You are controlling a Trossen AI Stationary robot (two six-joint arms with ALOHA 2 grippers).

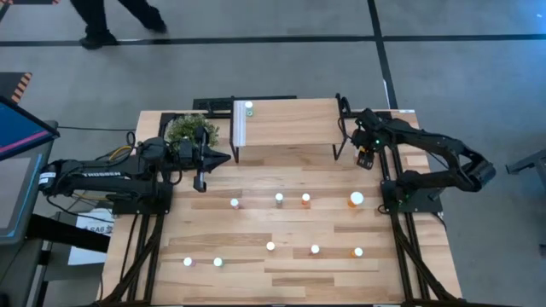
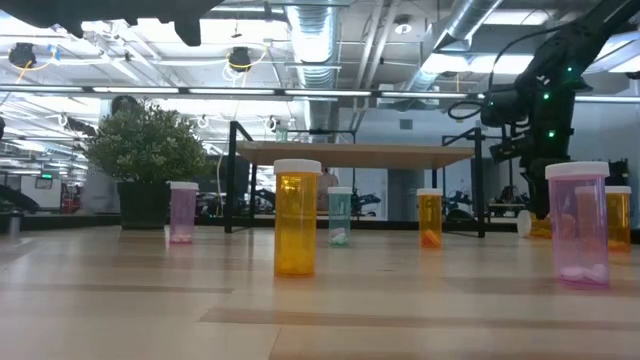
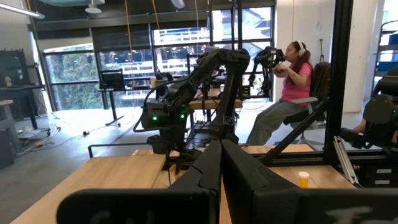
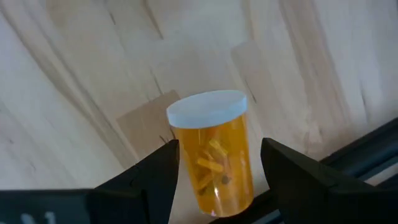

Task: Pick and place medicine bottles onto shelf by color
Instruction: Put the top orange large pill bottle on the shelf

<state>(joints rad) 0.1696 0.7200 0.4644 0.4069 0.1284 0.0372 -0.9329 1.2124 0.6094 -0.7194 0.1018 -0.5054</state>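
The shelf stands at the table's far middle, and one green bottle stands on it. Several white-capped medicine bottles stand in two rows on the table, among them a larger orange one. My right gripper hangs open, pointing down, by the shelf's right legs. Its fingers stand on either side of a small orange bottle that lies on its side on the table. I see a gap at one finger and no clear touch at the other. My left gripper waits shut and level at the shelf's left.
A green potted plant sits left of the shelf, behind my left gripper. A black frame bar runs close beside the small orange bottle. A person sits beyond the table. Bare wood lies between the shelf and the first bottle row.
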